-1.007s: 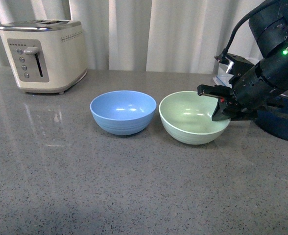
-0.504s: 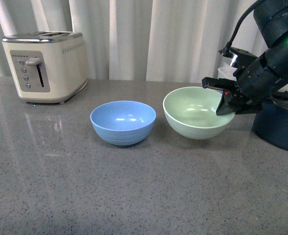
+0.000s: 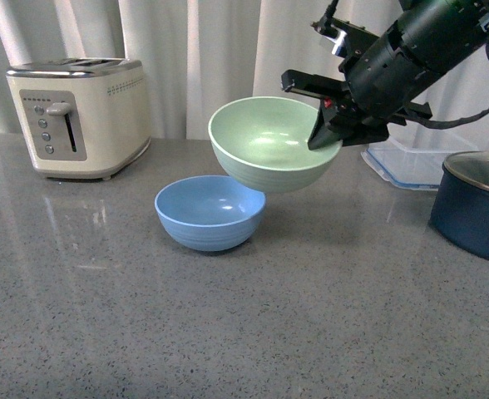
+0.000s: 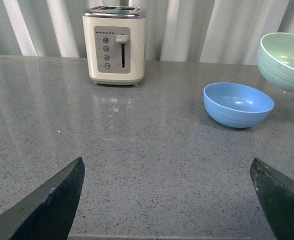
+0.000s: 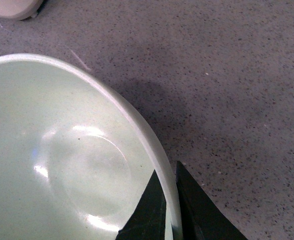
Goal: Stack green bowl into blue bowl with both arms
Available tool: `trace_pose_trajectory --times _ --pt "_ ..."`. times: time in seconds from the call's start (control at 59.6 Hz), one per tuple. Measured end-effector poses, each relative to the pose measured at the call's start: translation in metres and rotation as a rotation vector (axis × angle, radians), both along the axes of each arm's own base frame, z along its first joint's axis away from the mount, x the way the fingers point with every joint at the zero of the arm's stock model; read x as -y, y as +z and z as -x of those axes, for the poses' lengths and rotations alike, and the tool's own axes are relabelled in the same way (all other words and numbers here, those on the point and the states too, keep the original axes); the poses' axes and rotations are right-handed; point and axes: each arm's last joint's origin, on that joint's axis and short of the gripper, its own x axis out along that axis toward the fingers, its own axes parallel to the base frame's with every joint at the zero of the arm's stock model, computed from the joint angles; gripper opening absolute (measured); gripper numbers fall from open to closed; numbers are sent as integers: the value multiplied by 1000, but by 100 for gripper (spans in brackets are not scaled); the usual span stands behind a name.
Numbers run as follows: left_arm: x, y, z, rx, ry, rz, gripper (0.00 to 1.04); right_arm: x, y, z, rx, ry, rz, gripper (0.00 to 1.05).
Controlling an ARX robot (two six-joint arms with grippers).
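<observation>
My right gripper [image 3: 329,131] is shut on the right rim of the pale green bowl [image 3: 269,150] and holds it in the air, above and slightly right of the light blue bowl [image 3: 209,213] on the counter. In the right wrist view the fingers [image 5: 152,205] pinch the green bowl's [image 5: 62,160] rim, one inside and one outside. My left gripper [image 4: 167,200] is open and empty, low over the counter near its front edge, well away from the blue bowl [image 4: 238,104]; the green bowl [image 4: 286,59] shows at that view's edge. The left arm is out of the front view.
A cream toaster [image 3: 76,105] stands at the back left. A dark navy pot with a glass lid [image 3: 476,201] sits at the right, with a clear plastic tray [image 3: 415,166] behind it. Curtains hang behind the grey speckled counter [image 3: 228,332].
My right gripper has lifted the green bowl off the counter and carried it up and to the left, to above the blue bowl. The blue bowl has stayed put.
</observation>
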Motion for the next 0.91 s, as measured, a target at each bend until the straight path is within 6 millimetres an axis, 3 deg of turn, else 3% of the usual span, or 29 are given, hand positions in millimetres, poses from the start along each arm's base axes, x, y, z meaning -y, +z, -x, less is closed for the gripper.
trace_pose_trajectory --times 0.47,0.906 --pt "0 0 0 0 0 0 98 -39 -20 -22 -32 77 0 2" --pt "0 0 0 0 0 0 98 -44 -35 -28 -57 100 -8 2"
